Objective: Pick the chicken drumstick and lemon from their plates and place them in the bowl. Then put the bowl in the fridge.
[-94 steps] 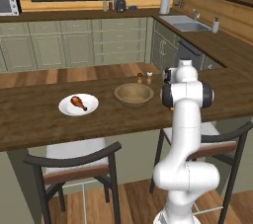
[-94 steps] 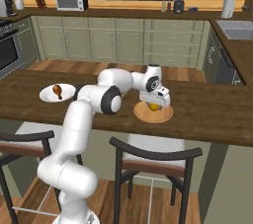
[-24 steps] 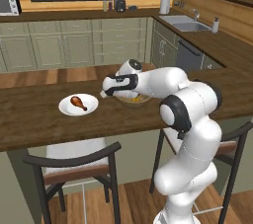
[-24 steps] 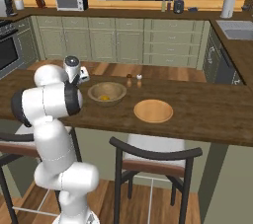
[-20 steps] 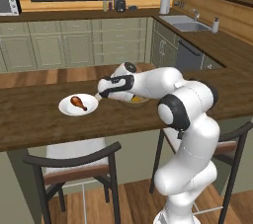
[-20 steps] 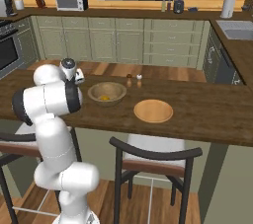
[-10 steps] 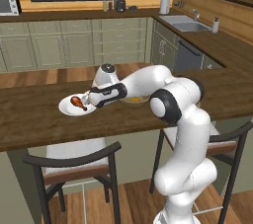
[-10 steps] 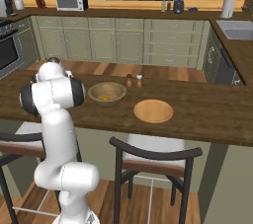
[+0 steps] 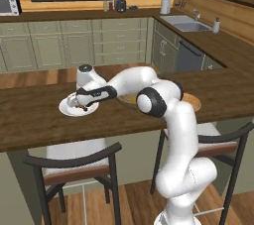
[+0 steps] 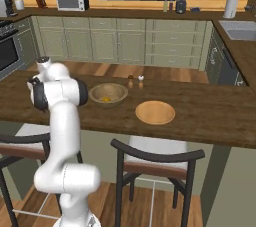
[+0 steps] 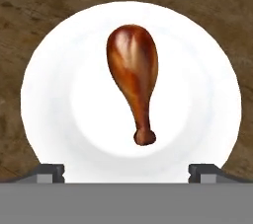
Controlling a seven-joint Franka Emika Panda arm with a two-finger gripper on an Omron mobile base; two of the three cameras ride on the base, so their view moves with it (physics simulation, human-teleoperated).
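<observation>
Gripper [image 11: 126, 172] hangs wide open, empty, over the chicken drumstick [image 11: 133, 78] on the white plate [image 11: 54, 109], evidently positioned to grasp it.

The arm [image 9: 173, 120] is built of glossy white, rounded tubular segments, thick and smooth, with no cables to be seen. Dark grey to black discs and rings mark the joints: one round cap [image 9: 149, 104] faces the camera at the elbow, one sits on either side of it in the right base view. Behind the fingers, the hand carries a black band and a dark-topped white wrist cylinder. The fingers [image 11: 49, 171] themselves are small, dark grey and square-tipped.
</observation>
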